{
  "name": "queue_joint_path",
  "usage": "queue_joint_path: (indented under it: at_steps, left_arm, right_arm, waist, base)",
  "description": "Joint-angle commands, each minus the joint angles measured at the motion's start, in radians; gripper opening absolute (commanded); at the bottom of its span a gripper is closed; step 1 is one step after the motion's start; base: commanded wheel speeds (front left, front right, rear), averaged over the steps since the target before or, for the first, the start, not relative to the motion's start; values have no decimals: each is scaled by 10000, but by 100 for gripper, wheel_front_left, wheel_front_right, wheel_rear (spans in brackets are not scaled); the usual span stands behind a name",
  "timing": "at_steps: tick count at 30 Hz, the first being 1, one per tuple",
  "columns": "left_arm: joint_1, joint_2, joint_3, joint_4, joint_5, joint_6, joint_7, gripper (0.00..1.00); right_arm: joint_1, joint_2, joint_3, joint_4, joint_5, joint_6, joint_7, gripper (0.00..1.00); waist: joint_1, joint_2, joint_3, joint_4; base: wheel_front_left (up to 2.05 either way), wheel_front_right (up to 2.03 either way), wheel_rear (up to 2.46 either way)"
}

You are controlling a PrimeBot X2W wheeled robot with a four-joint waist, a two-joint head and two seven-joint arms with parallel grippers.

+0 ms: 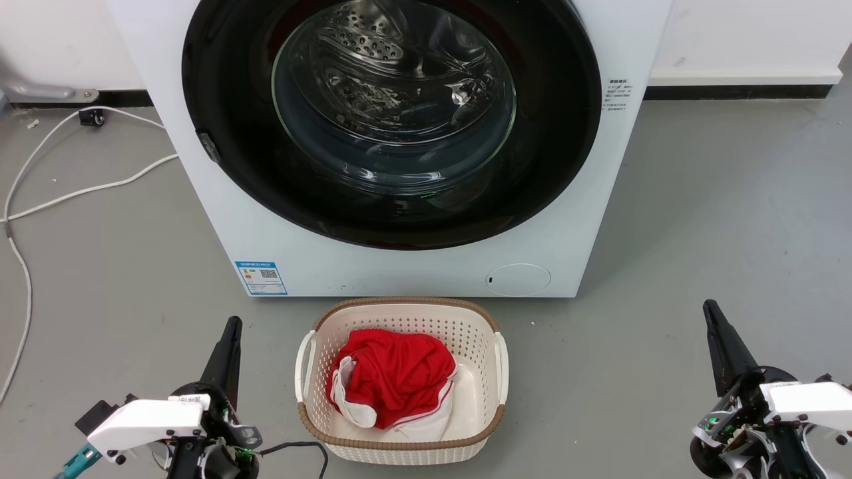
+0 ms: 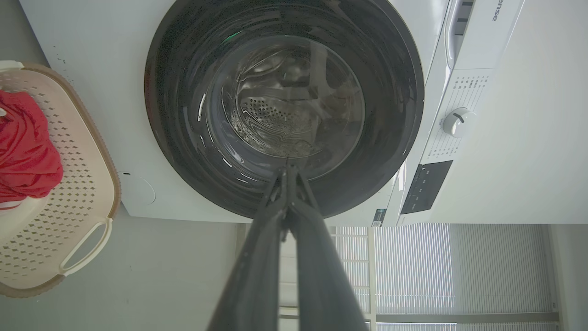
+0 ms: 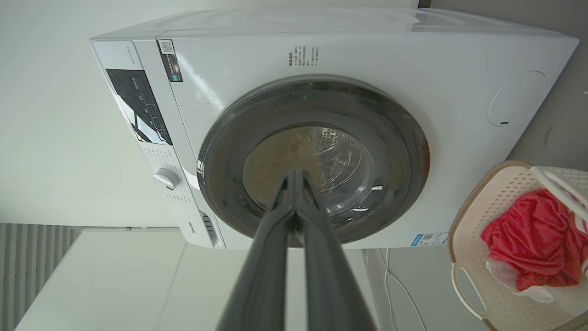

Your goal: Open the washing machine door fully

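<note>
Fingers (image 2: 257, 262) of left gripper (image 1: 232, 329) pressed together, holding nothing, lower left of head view, apart from everything. Fingers (image 3: 266, 262) of right gripper (image 1: 712, 318) likewise tip to tip and empty, lower right. Washing machine door (image 1: 393, 213) upper centre, closed flush against washing machine (image 1: 219, 213), steel drum (image 1: 373, 46) visible through glass. Blue sticker (image 1: 261, 277) and round flap (image 1: 518, 279) low on front. Cream basket (image 1: 399, 454) on floor just in front, bottom centre, red garment (image 1: 393, 379) inside. White cable (image 1: 66, 194) on floor at left.
</note>
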Motion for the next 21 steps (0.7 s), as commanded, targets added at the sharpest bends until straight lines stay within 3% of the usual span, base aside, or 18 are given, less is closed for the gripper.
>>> queue_joint_path:
  at_steps: [1, 12, 13, 21]
  left_arm:
    - [-80, 0, 9, 6, 31, -32, 15, 0]
    - [-82, -17, 36, 8, 59, -33, 43, 0]
    - [11, -15, 9, 31, 2, 2, 1, 100]
    - [78, -67, -272, 101, 103, 9, -291, 100]
  right_arm:
    - [-118, 27, -15, 20, -26, 0, 22, 0]
    - [-121, 43, -34, 20, -46, 0, 44, 0]
    - [16, 16, -24, 22, -12, 0, 4, 100]
    - [270, 43, 56, -84, -70, 0, -295, 100]
  waist:
    - [0, 0, 0, 0]
    - [0, 0, 0, 0]
    - [0, 0, 0, 0]
    - [0, 0, 5, -7]
  base:
    - [0, 0, 0]
    - [0, 0, 0]
    - [0, 0, 0]
    - [0, 0, 0]
